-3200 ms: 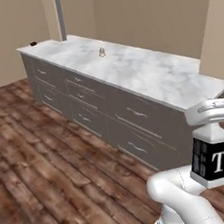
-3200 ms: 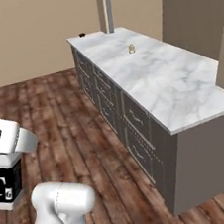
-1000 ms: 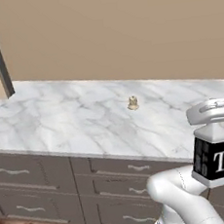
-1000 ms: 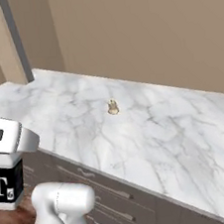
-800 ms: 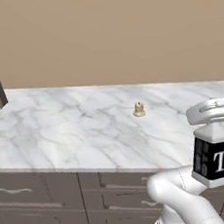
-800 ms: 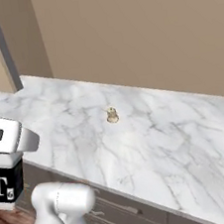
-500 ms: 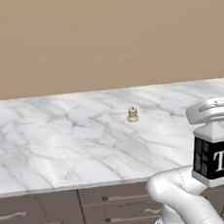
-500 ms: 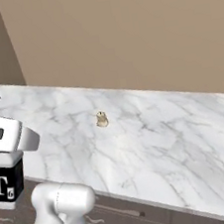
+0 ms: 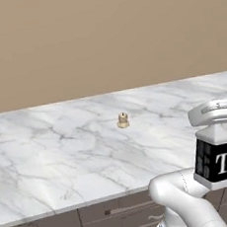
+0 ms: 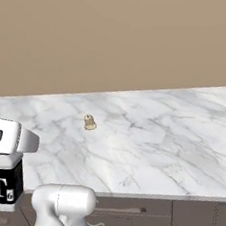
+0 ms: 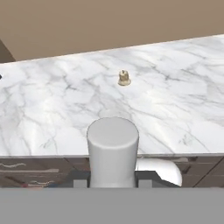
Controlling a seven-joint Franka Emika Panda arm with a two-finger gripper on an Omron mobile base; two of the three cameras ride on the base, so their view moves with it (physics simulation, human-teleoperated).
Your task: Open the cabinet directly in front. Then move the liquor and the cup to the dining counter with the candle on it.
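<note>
We see the gripper (image 11: 113, 180) narrowed partway onto the neck of the liquor bottle (image 9: 215, 160), a finger (image 11: 80, 179) pressed to each side, and the bottle hangs upright in the air before the dining counter (image 9: 66, 165). On the marble top a small candle (image 9: 122, 120) stands well apart from the bottle, beyond the grey drawer fronts (image 10: 129, 219).

Even flat light, no glare, soft low-res render.
</note>
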